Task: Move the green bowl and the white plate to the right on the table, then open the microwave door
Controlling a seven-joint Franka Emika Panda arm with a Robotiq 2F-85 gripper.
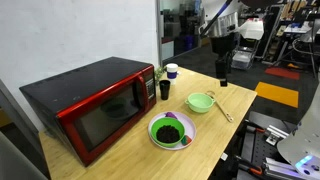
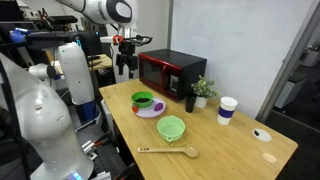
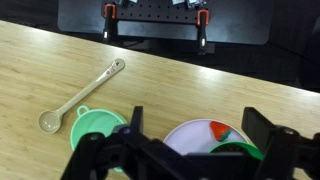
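Gripper (image 1: 222, 78) hangs open, well above green bowl (image 1: 200, 103) and white plate (image 1: 189, 135).

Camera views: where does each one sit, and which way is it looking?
In an exterior view, the camera stands off the light wooden table by the large red microwave, looking along it; the black gripper hangs at the far end.
In an exterior view, it stands past the opposite end, near the wooden spoon, facing the microwave; arm and gripper show upper left.
Wrist view: looks down from the wrist; dark gripper fingers fill the bottom.
All three share the pale green round bowl and white-rimmed plate.
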